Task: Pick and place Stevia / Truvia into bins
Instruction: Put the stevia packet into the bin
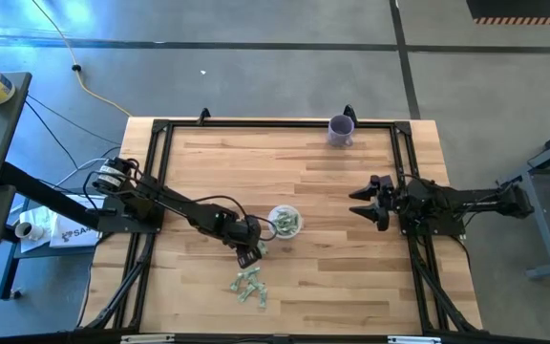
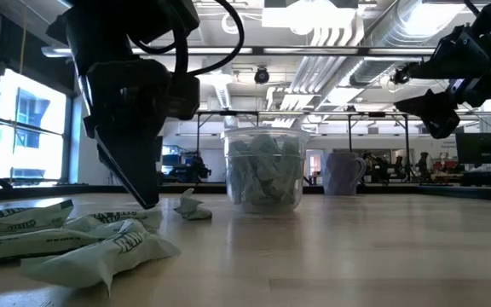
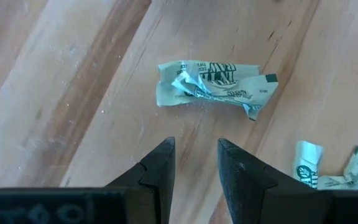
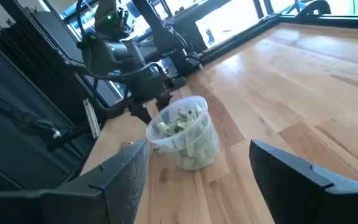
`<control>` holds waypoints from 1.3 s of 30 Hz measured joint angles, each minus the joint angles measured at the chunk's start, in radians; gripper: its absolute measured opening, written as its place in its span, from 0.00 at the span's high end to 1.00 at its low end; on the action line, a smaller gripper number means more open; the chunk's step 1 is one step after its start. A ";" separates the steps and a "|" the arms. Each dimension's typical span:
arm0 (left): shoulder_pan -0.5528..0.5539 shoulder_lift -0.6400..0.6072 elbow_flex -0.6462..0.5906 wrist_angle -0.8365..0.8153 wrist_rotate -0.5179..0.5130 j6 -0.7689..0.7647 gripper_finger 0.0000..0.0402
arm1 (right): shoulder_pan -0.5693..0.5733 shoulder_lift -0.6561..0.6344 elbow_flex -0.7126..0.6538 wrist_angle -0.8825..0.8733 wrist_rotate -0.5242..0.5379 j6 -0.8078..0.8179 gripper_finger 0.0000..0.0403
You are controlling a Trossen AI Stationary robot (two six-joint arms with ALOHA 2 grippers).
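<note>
A wooden tabletop (image 1: 332, 210) seen from above, with a dark robot arm at each side. The left gripper (image 1: 249, 256) points down near the tabletop's centre, just at seven o'clock of a small clear plastic cup (image 1: 285, 221). Its jaws are part shut with a narrow gap and hold nothing. Just ahead of them in the left wrist view, one crumpled pale green Stevia sachet (image 3: 211, 88) lies on the wood, not touched. The cup stands upright and holds several green sachets (image 4: 180, 123). A loose pile of sachets (image 1: 251, 287) lies on the tabletop at six o'clock of the left gripper, towards the near edge. The right gripper (image 1: 369, 202) hangs at three o'clock of the cup, well apart from it, jaws spread wide and empty. A purple cup (image 1: 341, 130) stands at the far edge, at twelve o'clock.
</note>
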 joint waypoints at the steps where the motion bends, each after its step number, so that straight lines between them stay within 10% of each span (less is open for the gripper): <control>1: 0.000 0.000 0.000 0.000 -0.003 0.012 0.62 | 0.000 -0.001 0.000 0.000 -0.001 0.000 0.33; 18: -0.144 -0.011 0.118 0.002 -0.234 0.864 0.62 | 0.001 0.000 0.000 -0.005 -0.002 0.000 0.33; 33: -0.034 0.080 0.124 0.005 -0.125 1.106 0.40 | 0.001 0.000 -0.001 -0.006 -0.002 0.000 0.33; 39: 0.015 0.087 0.123 -0.078 -0.025 1.068 0.59 | 0.001 0.000 -0.001 -0.006 -0.002 0.000 0.33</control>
